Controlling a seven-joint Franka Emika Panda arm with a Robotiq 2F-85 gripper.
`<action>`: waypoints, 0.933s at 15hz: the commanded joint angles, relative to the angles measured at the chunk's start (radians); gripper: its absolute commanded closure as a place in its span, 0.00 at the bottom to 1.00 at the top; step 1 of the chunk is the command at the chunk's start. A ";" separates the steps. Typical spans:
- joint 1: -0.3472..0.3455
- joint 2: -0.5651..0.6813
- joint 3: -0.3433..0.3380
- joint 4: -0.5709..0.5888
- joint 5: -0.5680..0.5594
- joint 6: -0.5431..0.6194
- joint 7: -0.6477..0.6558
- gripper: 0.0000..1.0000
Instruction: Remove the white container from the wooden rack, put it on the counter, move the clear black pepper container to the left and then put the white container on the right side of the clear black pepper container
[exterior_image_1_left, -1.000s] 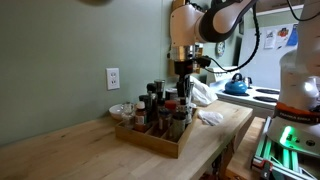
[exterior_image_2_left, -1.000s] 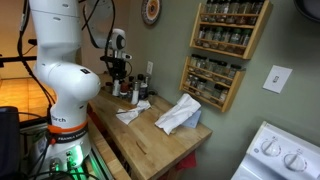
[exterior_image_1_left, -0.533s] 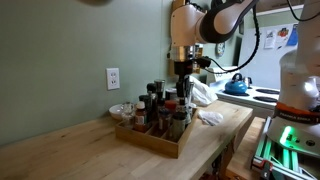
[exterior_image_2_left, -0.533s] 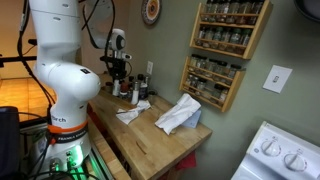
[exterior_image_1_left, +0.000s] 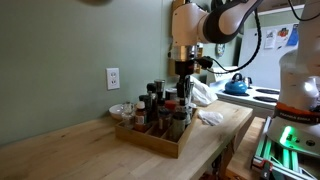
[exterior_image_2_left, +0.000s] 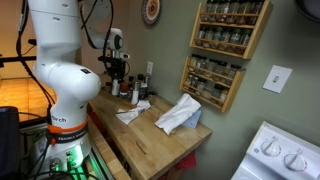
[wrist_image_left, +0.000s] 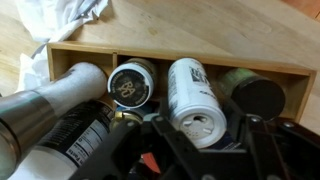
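Observation:
The white container (wrist_image_left: 195, 95) stands in the wooden rack (wrist_image_left: 180, 55) among dark-capped bottles; the wrist view shows its perforated white top. My gripper (wrist_image_left: 200, 130) is down over the rack, with a finger pressed against each side of the container's top. In both exterior views the gripper (exterior_image_1_left: 183, 75) (exterior_image_2_left: 120, 85) hangs straight down into the rack (exterior_image_1_left: 150, 140) on the counter (exterior_image_1_left: 60, 145). A bottle with a dark printed lid (wrist_image_left: 132, 83) stands just beside the white one. I cannot tell which bottle is the clear black pepper container.
A crumpled white cloth (exterior_image_1_left: 205, 95) (exterior_image_2_left: 178, 115) lies on the counter beyond the rack. A small white bowl (exterior_image_1_left: 121, 110) sits by the wall. A wall-hung spice shelf (exterior_image_2_left: 215, 50), a blue kettle (exterior_image_1_left: 236, 85) and a stove (exterior_image_2_left: 280, 155) are further off.

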 joint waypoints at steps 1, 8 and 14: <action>0.007 -0.044 0.012 -0.052 -0.048 0.033 0.063 0.69; -0.002 -0.068 0.025 -0.090 -0.127 0.084 0.148 0.69; -0.005 -0.061 0.023 -0.124 -0.138 0.145 0.183 0.69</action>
